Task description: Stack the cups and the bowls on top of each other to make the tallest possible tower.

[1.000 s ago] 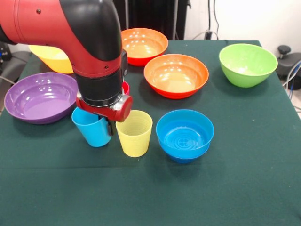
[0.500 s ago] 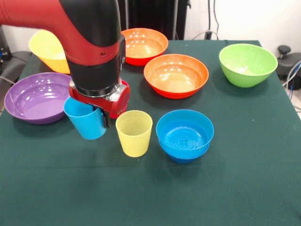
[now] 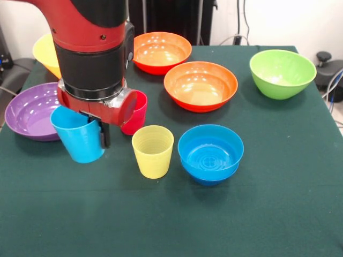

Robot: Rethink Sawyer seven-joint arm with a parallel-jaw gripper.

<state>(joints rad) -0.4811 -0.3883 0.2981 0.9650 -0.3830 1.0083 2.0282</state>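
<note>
Clamped on the light blue cup (image 3: pixel 79 140) by the gripper (image 3: pixel 102 134) (lifted, empty) near the table's (image 3: pixel 278 214) left edge; beside: red-pink cup (image 3: pixel 136 112), yellow cup (image 3: pixel 153 151), blue bowl (image 3: pixel 210 154), all empty.

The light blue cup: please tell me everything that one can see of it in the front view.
The light blue cup is a small tapered tumbler of glossy plastic, wider at its open rim than at its base, mouth upward and slightly tilted. The gripper holds it at the rim, with one dark finger down its outer wall on the side facing the yellow cup. It appears lifted off the green tablecloth, in front of the purple bowl. Its inside looks empty as far as it shows.
</note>
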